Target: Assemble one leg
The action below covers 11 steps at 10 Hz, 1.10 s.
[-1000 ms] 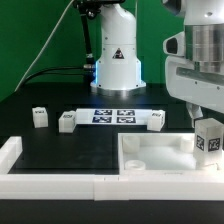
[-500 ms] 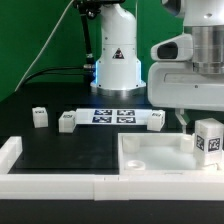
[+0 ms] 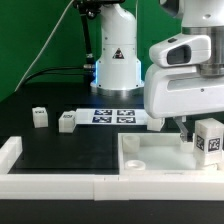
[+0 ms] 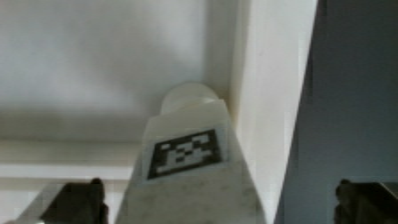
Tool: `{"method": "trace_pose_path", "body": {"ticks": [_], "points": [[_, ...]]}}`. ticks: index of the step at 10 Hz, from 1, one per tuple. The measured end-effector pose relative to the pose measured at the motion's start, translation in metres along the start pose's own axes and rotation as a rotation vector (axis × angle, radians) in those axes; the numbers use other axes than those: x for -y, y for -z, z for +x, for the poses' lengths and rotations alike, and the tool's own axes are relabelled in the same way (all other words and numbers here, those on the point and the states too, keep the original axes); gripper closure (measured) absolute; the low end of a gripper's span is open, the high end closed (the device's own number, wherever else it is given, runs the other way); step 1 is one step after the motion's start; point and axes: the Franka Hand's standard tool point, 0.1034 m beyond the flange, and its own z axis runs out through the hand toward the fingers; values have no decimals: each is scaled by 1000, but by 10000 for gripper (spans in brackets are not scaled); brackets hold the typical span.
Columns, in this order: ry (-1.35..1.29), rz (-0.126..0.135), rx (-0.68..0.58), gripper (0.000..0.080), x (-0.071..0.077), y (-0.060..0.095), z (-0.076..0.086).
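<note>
At near right, on the large white square part (image 3: 150, 165), locate the leg (image 3: 207, 138), upright near the part's right edge. Treat as light, rigid, smooth plastic, probably prone to tipping. Grasp across two opposite flat sides, clear of the tag (image 4: 187, 152). Note gripper (image 4: 222, 205) pointing straight down over the leg, jaws wide apart, holding nothing.

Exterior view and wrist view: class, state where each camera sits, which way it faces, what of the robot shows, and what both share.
Exterior view: off the arm, facing the robot's white base across the black table; base and white end effector show.
Wrist view: on the wrist, looking along the open end effector; its two dark fingertips show.
Shared: the small white plastic cuboid leg with a black-and-white tag.
</note>
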Motion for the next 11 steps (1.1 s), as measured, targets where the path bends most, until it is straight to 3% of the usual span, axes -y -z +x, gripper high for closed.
{"method": "trace_pose_path", "body": {"ticks": [1,3,4,8,11], "points": [[15,0,1,150,-1,0,0],[13,0,1,411,-1,-1,0],[12,-1,1,505,-1,-1,0],[-105,5,-3,504,-4,-1,-1],[-586,19,-25,504,-6,-2,-3]]}}
